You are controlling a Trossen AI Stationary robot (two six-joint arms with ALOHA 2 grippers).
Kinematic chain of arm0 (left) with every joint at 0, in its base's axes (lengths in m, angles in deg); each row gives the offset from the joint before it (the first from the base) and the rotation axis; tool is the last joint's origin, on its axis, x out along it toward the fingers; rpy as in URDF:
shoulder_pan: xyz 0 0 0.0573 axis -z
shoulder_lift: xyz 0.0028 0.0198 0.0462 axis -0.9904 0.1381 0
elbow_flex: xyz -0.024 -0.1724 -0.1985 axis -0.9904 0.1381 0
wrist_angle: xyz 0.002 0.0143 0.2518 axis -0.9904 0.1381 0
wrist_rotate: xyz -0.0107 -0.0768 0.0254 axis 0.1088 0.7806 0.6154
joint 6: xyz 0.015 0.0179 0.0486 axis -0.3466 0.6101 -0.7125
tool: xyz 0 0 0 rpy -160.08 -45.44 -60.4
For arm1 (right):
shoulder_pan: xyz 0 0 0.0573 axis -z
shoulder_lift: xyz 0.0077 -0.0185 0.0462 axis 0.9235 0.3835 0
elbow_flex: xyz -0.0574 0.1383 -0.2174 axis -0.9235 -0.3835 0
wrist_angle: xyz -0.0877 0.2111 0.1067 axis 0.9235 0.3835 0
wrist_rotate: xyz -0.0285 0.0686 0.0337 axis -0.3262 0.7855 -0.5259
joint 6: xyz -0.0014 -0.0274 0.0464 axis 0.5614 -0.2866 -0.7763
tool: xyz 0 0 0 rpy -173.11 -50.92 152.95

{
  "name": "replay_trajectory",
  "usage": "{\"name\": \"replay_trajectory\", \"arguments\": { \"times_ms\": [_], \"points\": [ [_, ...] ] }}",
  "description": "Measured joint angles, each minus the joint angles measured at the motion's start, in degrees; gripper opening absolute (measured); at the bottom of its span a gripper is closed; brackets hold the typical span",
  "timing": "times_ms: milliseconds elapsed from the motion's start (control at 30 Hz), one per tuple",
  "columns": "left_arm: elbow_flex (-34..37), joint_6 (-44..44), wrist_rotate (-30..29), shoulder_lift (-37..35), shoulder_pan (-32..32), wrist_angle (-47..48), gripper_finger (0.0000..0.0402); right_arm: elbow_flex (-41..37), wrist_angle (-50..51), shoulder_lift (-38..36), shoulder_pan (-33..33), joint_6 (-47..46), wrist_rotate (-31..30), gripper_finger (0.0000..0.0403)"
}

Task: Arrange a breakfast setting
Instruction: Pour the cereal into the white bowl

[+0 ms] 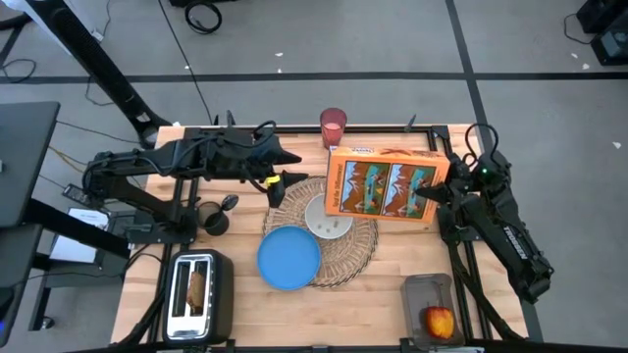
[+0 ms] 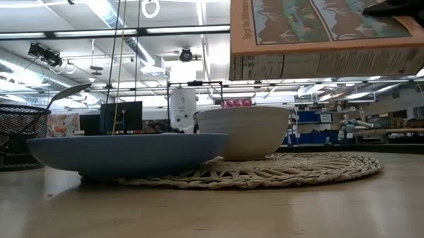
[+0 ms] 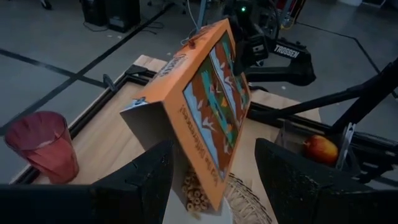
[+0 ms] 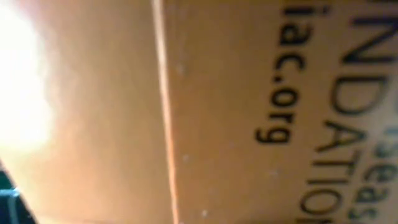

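My right gripper (image 1: 432, 192) is shut on the orange cereal box (image 1: 381, 186), which is held on its side in the air over the white bowl (image 1: 328, 218). The box's open end points left, and cereal rings (image 3: 195, 194) show at it. The bowl stands on the round wicker placemat (image 1: 345, 257), and the blue plate (image 1: 289, 258) lies on the mat's near left edge. My left gripper (image 1: 287, 165) is open and empty, left of the box. The pink cup (image 1: 333, 127) stands at the far edge. The toast (image 1: 196, 288) sits in the toaster. The apple (image 1: 440, 321) lies in a clear tub. The spoon (image 1: 228, 203) stands in a black mesh cup. My right gripper holds the cereal box by its closed end (image 1: 424, 188), the end toward the table's right, coming at it from the right. The box is lifted clear (image 2: 322, 30), about level on its side, above the bowl. The fingers themselves show over the box's right end.
A black toaster (image 1: 199, 294) stands at the near left corner and the clear tub (image 1: 430, 299) at the near right. The black mesh cup (image 1: 211, 218) stands left of the placemat. Bare wood lies along the near edge between toaster and tub.
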Motion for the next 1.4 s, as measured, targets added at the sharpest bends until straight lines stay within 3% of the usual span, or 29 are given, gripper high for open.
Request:
{"name": "replay_trajectory", "arguments": {
  "times_ms": [667, 967, 1400],
  "points": [
    [0.0, 3.2, 0.0, 12.2, 1.6, 3.8, 0.0228, 2.7, 5.6, 2.0, -3.4, 3.7, -4.2, 0.0262],
    [0.0, 3.3, 0.0, 13.0, 1.6, 6.0, 0.0228, 3.4, 8.1, 2.0, -6.0, 4.1, -6.7, 0.0262],
    [0.0, 3.0, 0.0, 13.0, 1.6, 6.9, 0.0228, 12.5, 22.1, 10.3, -9.9, 16.9, -12.7, 0.0262]
  ]
}}
